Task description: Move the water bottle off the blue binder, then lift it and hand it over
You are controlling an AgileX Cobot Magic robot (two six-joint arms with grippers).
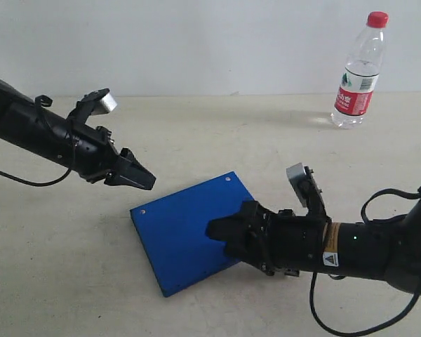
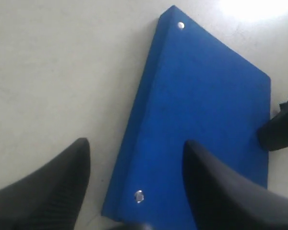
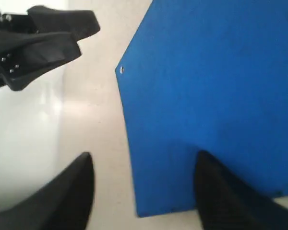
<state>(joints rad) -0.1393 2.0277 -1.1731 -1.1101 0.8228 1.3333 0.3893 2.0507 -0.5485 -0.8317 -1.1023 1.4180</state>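
Observation:
The water bottle (image 1: 359,70) stands upright on the table at the far right, red cap on top, well away from the blue binder (image 1: 189,232). That binder lies flat mid-table with nothing on it; two rivets show near its far-left side. My left gripper (image 1: 142,178) hovers open just off the binder's upper-left corner (image 2: 149,143). Open too, my right gripper (image 1: 221,235) sits low over the binder's right edge (image 3: 144,167), one finger over the blue cover and one over the table. The other arm's black fingers (image 3: 48,40) show in the right wrist view.
A pale wall (image 1: 196,42) closes off the back of the beige table (image 1: 70,267). Black cables (image 1: 351,323) trail from the right arm near the front edge.

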